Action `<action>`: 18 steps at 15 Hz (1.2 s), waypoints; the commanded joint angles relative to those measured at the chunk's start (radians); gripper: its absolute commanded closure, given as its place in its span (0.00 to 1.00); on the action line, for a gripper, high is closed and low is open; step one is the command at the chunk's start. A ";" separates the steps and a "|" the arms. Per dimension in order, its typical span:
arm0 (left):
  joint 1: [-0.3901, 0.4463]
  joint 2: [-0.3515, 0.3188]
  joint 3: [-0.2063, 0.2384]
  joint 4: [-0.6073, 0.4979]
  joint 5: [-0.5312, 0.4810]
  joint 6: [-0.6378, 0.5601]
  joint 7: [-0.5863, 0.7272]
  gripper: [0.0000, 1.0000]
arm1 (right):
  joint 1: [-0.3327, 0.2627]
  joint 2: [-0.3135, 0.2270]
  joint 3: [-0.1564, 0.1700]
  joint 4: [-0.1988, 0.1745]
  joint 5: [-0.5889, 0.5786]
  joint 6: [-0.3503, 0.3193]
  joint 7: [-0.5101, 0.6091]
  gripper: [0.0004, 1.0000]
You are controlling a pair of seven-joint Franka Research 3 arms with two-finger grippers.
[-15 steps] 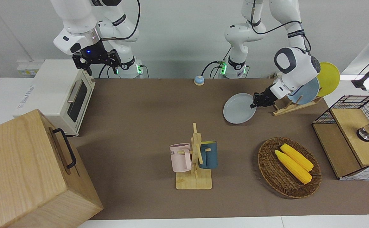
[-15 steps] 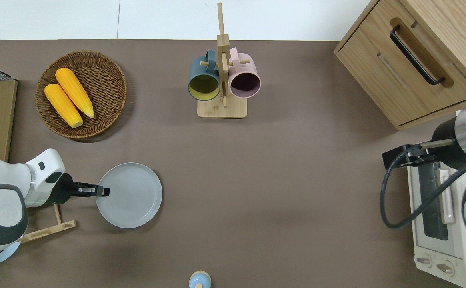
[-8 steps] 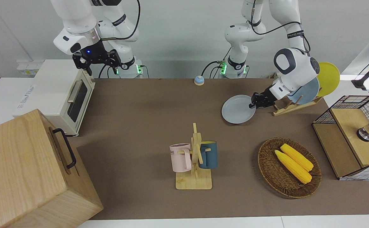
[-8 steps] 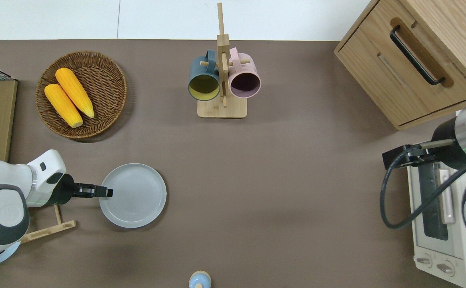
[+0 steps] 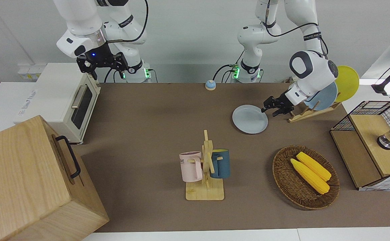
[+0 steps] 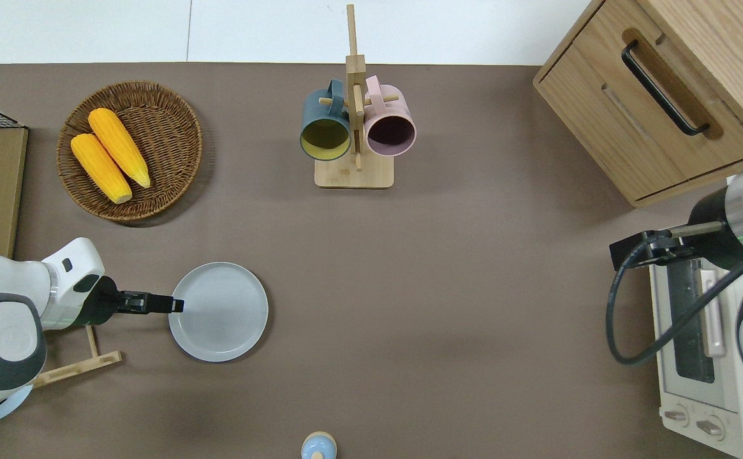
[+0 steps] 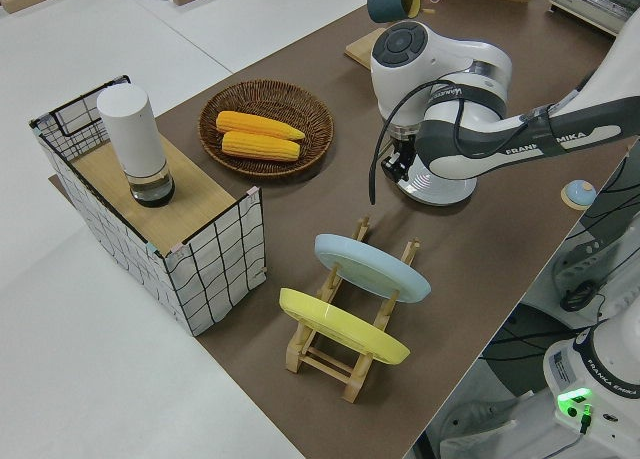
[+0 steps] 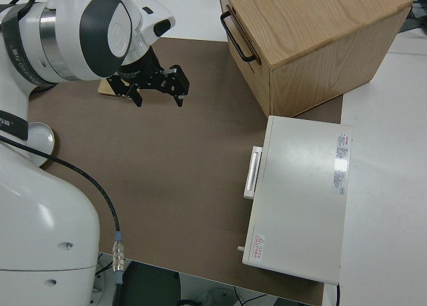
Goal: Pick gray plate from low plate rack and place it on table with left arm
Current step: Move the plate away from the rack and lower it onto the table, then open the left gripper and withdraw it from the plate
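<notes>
Rack [image 5: 310, 112] nearest the robots, light blue [image 7: 372, 266] and yellow [image 7: 343, 325] plates standing in it. Just farther out, left gripper [image 6: 177, 305] at the gray plate's [image 6: 221, 312] rim, fingers spread, gripping nothing. Plate flat on the table [image 6: 448, 287]. Farther still, corn basket [image 6: 167, 153]. Right arm parked.

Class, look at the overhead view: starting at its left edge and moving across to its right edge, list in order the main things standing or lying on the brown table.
Round wicker basket of yellow corn cobs → round pale gray plate → wooden mug tree with dark blue and pink mugs → large light wooden cabinet with a black handle → white toaster oven.
</notes>
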 commanded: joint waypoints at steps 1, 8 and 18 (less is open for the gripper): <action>-0.004 -0.020 0.008 0.029 0.005 -0.003 -0.035 0.16 | -0.023 -0.002 0.021 0.007 -0.005 -0.011 0.012 0.02; -0.004 -0.020 -0.009 0.283 0.227 -0.222 -0.283 0.02 | -0.023 -0.002 0.021 0.006 -0.006 -0.011 0.012 0.02; -0.004 -0.015 -0.090 0.590 0.465 -0.454 -0.429 0.01 | -0.023 -0.002 0.021 0.007 -0.006 -0.011 0.012 0.02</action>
